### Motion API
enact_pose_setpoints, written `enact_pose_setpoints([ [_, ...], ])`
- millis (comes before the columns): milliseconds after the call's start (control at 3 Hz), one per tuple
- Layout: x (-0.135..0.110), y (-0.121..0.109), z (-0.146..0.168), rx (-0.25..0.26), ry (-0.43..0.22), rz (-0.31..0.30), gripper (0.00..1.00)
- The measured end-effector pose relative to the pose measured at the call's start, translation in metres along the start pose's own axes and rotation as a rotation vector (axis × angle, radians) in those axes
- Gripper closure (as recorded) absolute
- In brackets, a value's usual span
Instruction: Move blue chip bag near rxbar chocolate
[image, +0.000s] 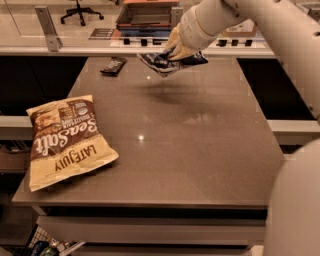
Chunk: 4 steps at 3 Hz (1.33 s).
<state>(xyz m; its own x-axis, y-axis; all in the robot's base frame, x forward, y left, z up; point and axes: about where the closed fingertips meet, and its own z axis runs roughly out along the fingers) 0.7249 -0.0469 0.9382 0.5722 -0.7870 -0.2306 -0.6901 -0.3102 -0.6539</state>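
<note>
The blue chip bag (165, 62) is a crinkly dark blue bag held in the air above the far middle of the table. My gripper (176, 50) is shut on its upper edge, with the white arm reaching in from the upper right. The rxbar chocolate (113, 65) is a small flat dark bar lying on the table's far left part, to the left of the hanging bag and apart from it.
A large tan-and-brown Late July "Sea Salt" bag (62, 139) lies at the table's left front. The brown table (200, 150) has its front edge near the bottom. A counter with a tray (147, 15) stands behind it.
</note>
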Motion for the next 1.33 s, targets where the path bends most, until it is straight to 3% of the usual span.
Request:
enact_pose_setpoints([
  [667, -0.026, -0.033, 0.059, -0.004, -0.08, -0.04, 1.0],
  [1333, -0.028, -0.032, 0.066, -0.012, -0.087, -0.041, 0.61],
])
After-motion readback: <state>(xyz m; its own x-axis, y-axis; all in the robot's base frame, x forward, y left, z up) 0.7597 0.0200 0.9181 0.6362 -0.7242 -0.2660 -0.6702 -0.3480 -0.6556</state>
